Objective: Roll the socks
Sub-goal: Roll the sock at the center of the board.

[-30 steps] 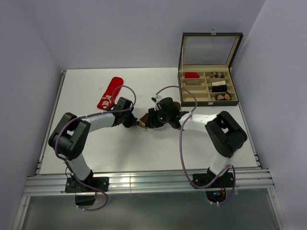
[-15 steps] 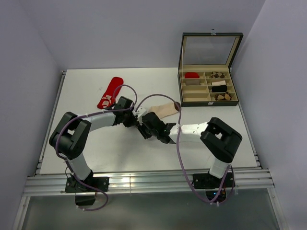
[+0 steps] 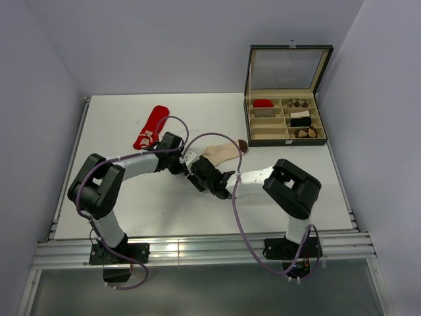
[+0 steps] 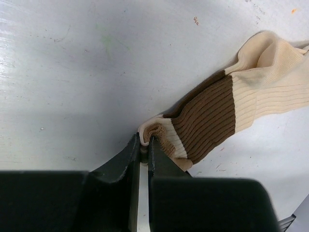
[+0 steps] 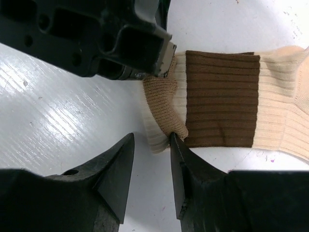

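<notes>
A cream sock [image 3: 220, 153] with a brown band lies flat mid-table, its cuff end folded over. My left gripper [image 4: 144, 141] is shut on one corner of that folded cuff [image 4: 159, 133]. From the opposite side my right gripper [image 5: 152, 137] stands open at the cuff's other corner [image 5: 164, 108]; its right finger [image 5: 181, 154] touches the fold and the left finger is clear of it. The brown band [image 5: 219, 99] lies just beyond the fold. In the top view both grippers, left [image 3: 184, 162] and right [image 3: 197, 172], meet at the sock's left end. A red sock [image 3: 150, 128] lies flat at the back left.
An open compartment box [image 3: 286, 137] stands at the back right with rolled bundles in several cells. The left gripper's black body [image 5: 111, 34] fills the top of the right wrist view, close to my right fingers. The right arm's cable [image 3: 240, 197] loops over the table.
The right arm turned and dropped a little, uncovering the cream sock and keeping its gripper at the cuff beside the left gripper. The left gripper kept its hold and place.
</notes>
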You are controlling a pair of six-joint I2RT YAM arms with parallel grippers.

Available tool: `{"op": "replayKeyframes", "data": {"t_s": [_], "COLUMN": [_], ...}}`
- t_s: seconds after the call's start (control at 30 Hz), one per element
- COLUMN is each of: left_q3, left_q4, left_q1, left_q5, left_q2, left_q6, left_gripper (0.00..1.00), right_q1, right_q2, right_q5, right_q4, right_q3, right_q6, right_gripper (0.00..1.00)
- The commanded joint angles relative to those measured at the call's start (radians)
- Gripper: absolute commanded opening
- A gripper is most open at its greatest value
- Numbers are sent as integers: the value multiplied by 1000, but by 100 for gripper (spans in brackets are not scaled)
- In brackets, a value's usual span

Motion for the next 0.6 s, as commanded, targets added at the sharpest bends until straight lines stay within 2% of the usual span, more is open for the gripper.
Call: {"op": "replayKeyframes", "data": {"t_s": [0.0, 0.17, 0.27, 0.37, 0.57], "left_q3": [23, 24, 26, 33, 35], "left_q4": [-36, -37, -37, -46, -56], "left_q1": [-9, -10, -10, -12, -12], "left_q5": [-17, -16, -14, -17, -25], "left_q2": [16, 21, 26, 26, 16], "left_q6": [26, 27, 27, 34, 38], "left_gripper": [3, 3, 2, 2, 2], "right_q1": [10, 11, 13, 11, 11], "right_q2": [12, -103, -150, -141, -48], "right_q5": [26, 3, -13, -18, -38], "right_q4": [16, -21, -27, -24, -7], "right_q3": [27, 12, 16, 32, 75], "right_q6": [-13, -19, -32, -42, -44], "right_gripper": [42, 45, 50, 56, 55]}}
